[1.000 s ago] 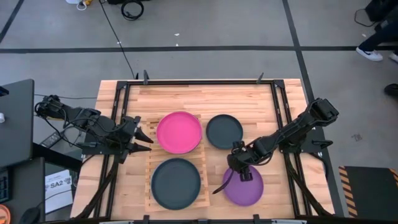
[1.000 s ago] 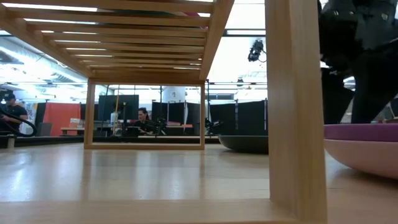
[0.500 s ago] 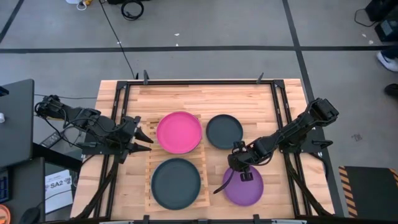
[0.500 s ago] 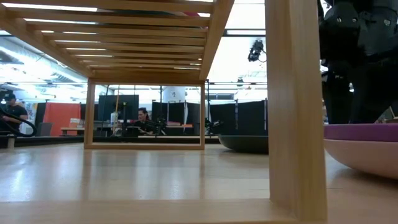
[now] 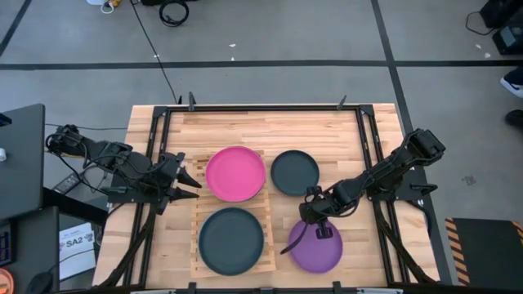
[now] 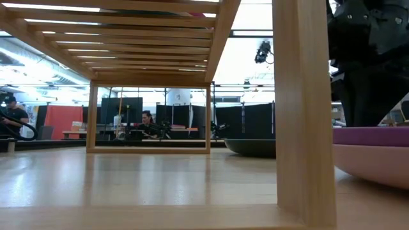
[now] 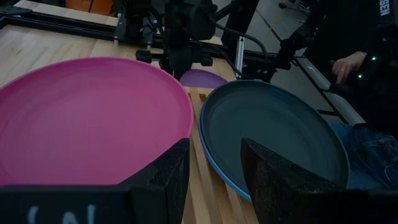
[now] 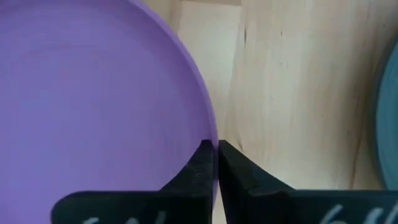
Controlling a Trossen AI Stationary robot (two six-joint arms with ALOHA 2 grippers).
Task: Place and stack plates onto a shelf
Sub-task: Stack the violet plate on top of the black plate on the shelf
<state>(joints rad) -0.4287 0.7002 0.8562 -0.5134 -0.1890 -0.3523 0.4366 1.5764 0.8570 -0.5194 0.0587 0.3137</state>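
The purple plate (image 5: pixel 315 246) lies on the near right part of the table (image 5: pixel 245 126), stacked on a pale pink plate (image 6: pixel 374 166) that shows under it in the low view. The right gripper (image 5: pixel 317 226) is at its far rim, jaws pressed together and pinching that rim. Just left of it stands the shelf (image 5: pixel 198 224), which already carries two plates: a magenta plate (image 5: pixel 235 173) at its far end and a dark plate (image 5: pixel 231 240) at its near end. A second dark plate (image 5: pixel 295 172) lies on the table to the right of the magenta one. The left gripper (image 5: pixel 189 179) waits at the shelf's left edge, jaws spread and holding nothing. By my reading two plates are placed; the purple, the pink and the loose dark one are left to stack.
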